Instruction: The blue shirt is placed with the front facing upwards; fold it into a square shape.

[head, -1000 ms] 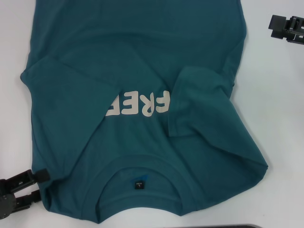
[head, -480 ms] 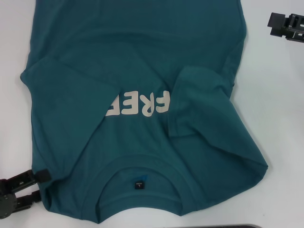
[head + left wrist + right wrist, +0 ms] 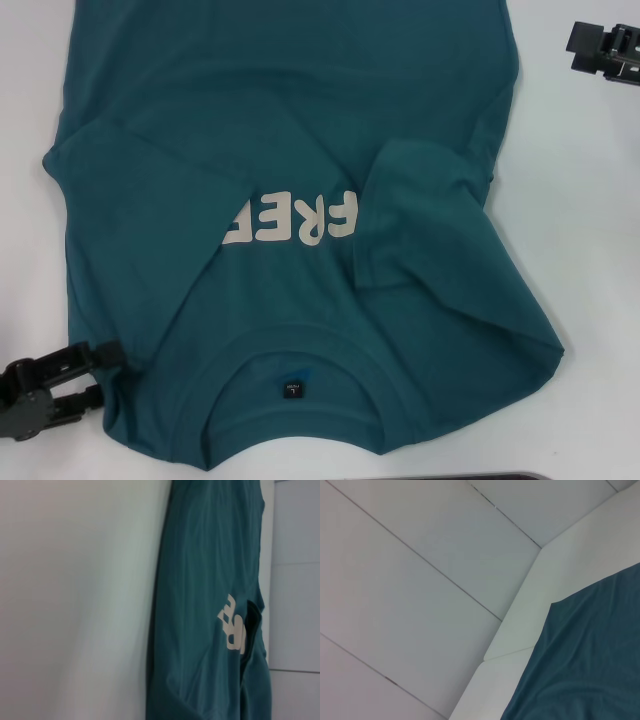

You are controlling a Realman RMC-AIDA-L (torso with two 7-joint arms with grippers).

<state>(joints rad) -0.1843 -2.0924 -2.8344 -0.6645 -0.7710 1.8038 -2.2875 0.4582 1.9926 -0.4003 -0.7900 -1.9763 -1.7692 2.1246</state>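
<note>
Sleeves already lie folded inward on the blue shirt (image 3: 290, 150), spread across the counter (image 3: 590, 250). Left tool (image 3: 100, 375) meets the shoulder edge, grip unclear; right tool (image 3: 605, 50) waits apart. Next, lifting the collar end.

The blue shirt (image 3: 290, 150) carries cream block letters "FREE" on its chest; the small black neck label (image 3: 289, 389) is unreadable.

One blue shirt (image 3: 290, 180), two grippers: left (image 3: 95, 375), right (image 3: 580, 50)
</note>
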